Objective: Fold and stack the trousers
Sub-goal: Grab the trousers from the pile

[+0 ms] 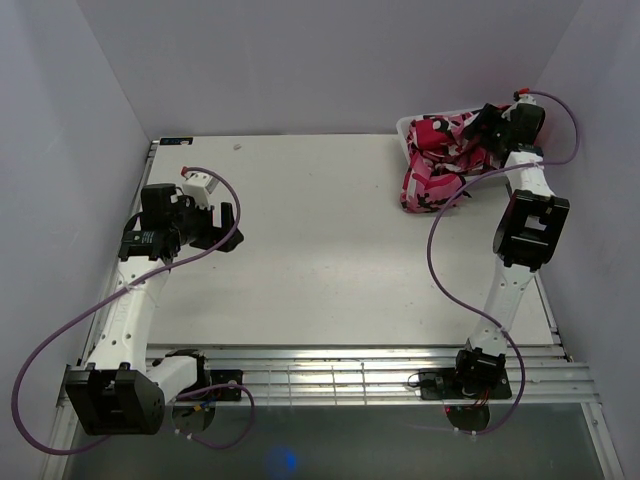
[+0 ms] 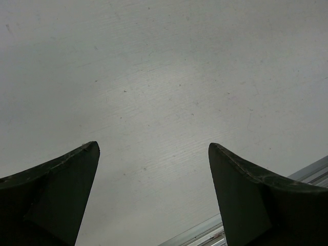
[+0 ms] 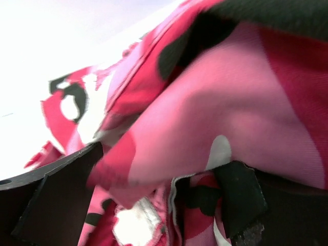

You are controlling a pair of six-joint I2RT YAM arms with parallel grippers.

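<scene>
Pink, red, white and black camouflage cloth marks the trousers (image 1: pixel 445 165), which lie as a crumpled heap in the far right corner of the desk (image 1: pixel 320 250). The far part of the heap rests in a white basket (image 1: pixel 405 128) whose rim shows at the heap's far left. The near part spills out over the edge onto the desk surface.

Right gripper (image 1: pixel 478 135): reached to the far right corner and set down into the top of the heap. In the right wrist view its fingers (image 3: pixel 56 200) stand wide apart, and the trousers (image 3: pixel 205 113) fill the frame. Folds of cloth lie between and over the fingers of the right gripper (image 3: pixel 161 164). Whether it has any hold on the cloth cannot be told.

Left gripper (image 1: pixel 230 228): on the left side of the desk, well apart from the trousers, pointing right. In the left wrist view the left gripper (image 2: pixel 154 147) is fully spread — both dark fingers (image 2: pixel 56 195) frame bare pale desk (image 2: pixel 164 77), with nothing between them. A metal rail (image 2: pixel 307 174) crosses the lower right corner of that view.
</scene>
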